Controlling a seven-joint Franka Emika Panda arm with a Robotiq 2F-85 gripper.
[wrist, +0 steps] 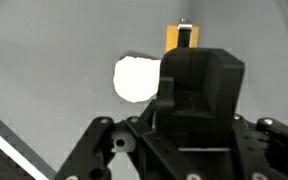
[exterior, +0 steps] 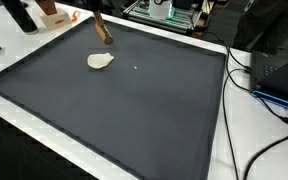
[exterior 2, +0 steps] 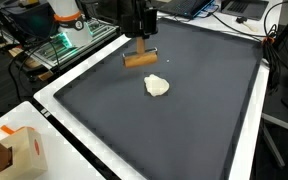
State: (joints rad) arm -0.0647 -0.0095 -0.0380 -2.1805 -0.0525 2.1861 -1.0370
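My gripper (exterior 2: 141, 42) hangs over the far part of a dark mat (exterior 2: 184, 130) and looks shut on a wooden-handled tool (exterior 2: 138, 60) with a small metal piece at one end. In the wrist view the gripper (wrist: 190, 58) is one black block, and the tool's yellow-brown end (wrist: 182, 38) pokes out beyond it. In an exterior view the tool (exterior: 103, 30) slants down toward the mat (exterior: 134, 110), and the gripper is cut off at the top. A small white lump (exterior 2: 157, 86) lies on the mat just in front of the tool, apart from it; it also shows as the lump (exterior: 100, 61) and the lump (wrist: 136, 79).
The mat lies on a white table (exterior: 222, 120). An orange-and-white box (exterior 2: 19, 150) stands off the mat's corner. Green-lit equipment (exterior 2: 59, 45) sits beyond the mat's edge. Cables (exterior: 274, 95) and dark gear lie along one side.
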